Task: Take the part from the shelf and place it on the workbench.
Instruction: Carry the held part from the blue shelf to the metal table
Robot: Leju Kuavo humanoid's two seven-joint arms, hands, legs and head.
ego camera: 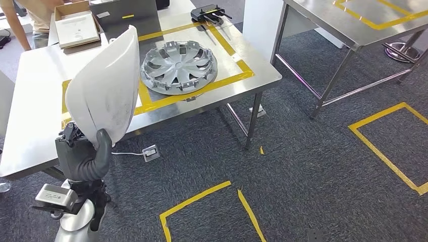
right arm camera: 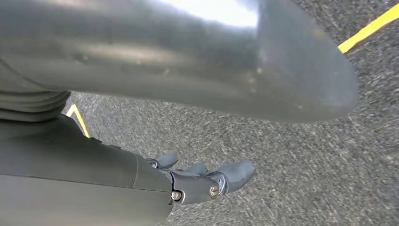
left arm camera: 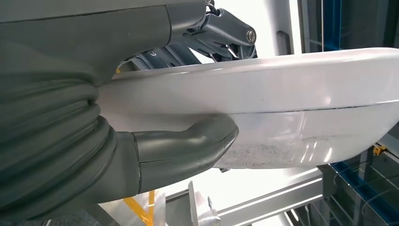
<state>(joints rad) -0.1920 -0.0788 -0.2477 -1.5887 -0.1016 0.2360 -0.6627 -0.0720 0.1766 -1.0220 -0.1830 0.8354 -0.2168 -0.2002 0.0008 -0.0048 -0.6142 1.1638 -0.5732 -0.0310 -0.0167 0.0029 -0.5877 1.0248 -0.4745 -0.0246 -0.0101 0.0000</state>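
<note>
My left hand [ego camera: 83, 151] grips a large white curved plastic part [ego camera: 106, 91] by its lower edge and holds it upright over the near left of the steel workbench [ego camera: 40, 101]. Up close, the thick grey thumb [left arm camera: 188, 146] presses one face of the white part [left arm camera: 291, 103] while the darker fingers [left arm camera: 221, 33] clamp the other face. My right hand [right arm camera: 207, 179] hangs over dark carpet, fingers apart and holding nothing.
A silver wheel cover [ego camera: 178, 66] lies inside the yellow tape square on the workbench. A cardboard box [ego camera: 76, 25] and a person's arm [ego camera: 17, 25] are at the far left, black tools [ego camera: 211, 14] at the far edge. A second steel table [ego camera: 353, 25] stands at right.
</note>
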